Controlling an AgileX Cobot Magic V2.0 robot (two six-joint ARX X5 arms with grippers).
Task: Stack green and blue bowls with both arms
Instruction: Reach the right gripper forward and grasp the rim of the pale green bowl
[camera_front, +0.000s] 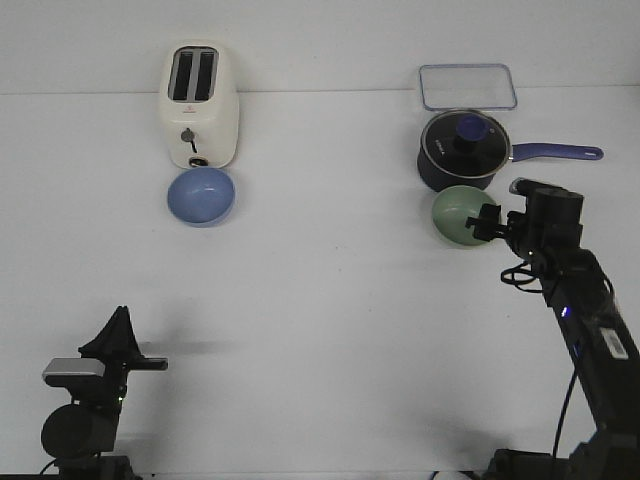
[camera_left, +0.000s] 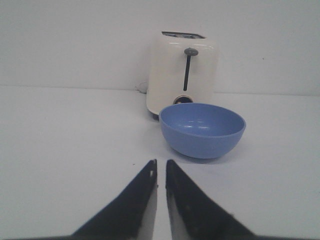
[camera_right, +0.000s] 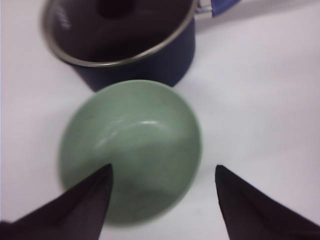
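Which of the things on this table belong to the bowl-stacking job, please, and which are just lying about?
Part of the job:
- green bowl, with the open right claw above its rim
- blue bowl, ahead of the left claw, nearly shut

Just lying about:
- toaster
- lidded saucepan
- clear lid

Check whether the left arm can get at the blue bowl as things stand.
Probably yes: only bare table lies between the left gripper and the blue bowl, though its fingers are nearly closed and the toaster stands close behind.
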